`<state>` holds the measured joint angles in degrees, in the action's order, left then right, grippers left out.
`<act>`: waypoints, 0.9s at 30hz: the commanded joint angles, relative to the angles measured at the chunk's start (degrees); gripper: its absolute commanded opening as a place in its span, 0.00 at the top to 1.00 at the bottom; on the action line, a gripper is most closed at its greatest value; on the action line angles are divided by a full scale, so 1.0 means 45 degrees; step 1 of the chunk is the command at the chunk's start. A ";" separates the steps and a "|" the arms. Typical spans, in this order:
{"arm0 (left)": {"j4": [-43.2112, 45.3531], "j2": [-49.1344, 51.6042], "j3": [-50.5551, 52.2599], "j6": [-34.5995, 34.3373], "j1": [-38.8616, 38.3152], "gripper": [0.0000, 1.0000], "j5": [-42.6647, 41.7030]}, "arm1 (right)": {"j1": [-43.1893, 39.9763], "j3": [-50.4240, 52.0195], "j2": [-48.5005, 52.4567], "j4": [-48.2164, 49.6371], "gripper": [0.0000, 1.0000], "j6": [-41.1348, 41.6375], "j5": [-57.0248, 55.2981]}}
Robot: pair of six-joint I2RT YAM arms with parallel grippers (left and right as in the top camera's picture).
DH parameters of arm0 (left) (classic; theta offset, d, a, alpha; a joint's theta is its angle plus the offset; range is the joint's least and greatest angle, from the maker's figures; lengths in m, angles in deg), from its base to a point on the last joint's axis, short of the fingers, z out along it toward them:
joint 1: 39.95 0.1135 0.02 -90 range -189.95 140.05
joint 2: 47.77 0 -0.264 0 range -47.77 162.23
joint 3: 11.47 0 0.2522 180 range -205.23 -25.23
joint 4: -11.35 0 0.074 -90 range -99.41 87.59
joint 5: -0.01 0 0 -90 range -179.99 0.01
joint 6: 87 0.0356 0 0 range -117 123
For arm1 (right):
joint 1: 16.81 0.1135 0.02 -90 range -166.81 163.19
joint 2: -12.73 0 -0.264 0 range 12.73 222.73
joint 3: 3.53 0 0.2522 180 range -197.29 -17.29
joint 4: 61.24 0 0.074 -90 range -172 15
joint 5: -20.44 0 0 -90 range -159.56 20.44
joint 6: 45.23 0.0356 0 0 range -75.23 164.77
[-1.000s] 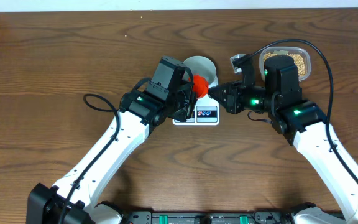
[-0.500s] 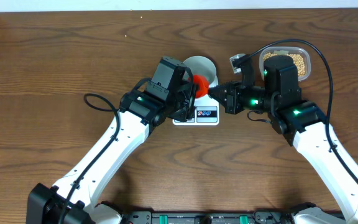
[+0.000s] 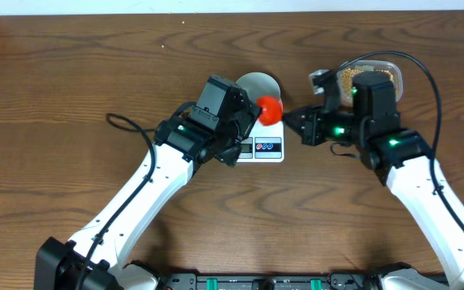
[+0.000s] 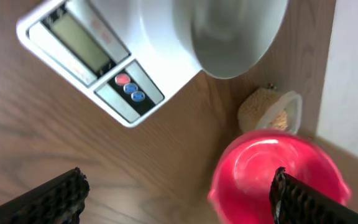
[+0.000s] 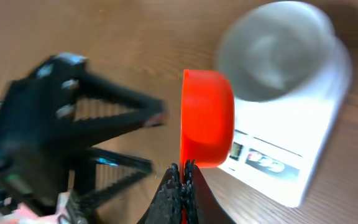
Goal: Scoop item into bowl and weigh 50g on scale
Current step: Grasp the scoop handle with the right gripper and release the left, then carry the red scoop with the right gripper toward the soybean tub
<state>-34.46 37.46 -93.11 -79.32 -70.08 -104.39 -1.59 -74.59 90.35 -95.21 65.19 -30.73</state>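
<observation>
Right fingers [image 5: 178, 186] are pinched tight on the handle of the red scoop [image 3: 269, 109]. You see its cup edge-on in the right wrist view. From overhead it sits over the front-right rim of the bowl [image 3: 256, 84]; whether the two touch, you cannot tell.

Left fingers [image 4: 58, 198] are spread wide with nothing between them, hanging over the scale [image 3: 268, 148].

The bowl stands on the scale's platform, toward its back. The display and buttons face the front edge; the reading is too small to make out.

The beans [image 3: 387, 79] lie in a clear tub [image 3: 377, 61] at back right, well apart from the scale and partly hidden under the right arm.
</observation>
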 commanded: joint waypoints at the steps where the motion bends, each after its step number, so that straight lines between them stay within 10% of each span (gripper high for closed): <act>1: -0.0053 0.0112 0.0039 0.3434 -0.0015 0.04 0.0471 | -0.0544 -0.0209 0.0087 -0.0413 0.99 0.0121 -0.0665; 14: -0.0452 0.0112 0.0039 1.0962 -0.0015 0.05 0.0763 | -0.1064 -0.0209 0.0087 -0.1331 0.99 -0.1234 -0.1647; 27: -0.1175 0.0112 0.0039 1.0962 -0.0015 0.05 0.1647 | -0.1141 -0.0209 0.0087 -0.1433 0.99 -0.1418 -0.2322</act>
<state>-39.51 37.46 -93.11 -31.34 -70.08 -98.40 -6.13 -74.59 90.35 -101.76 59.99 -40.56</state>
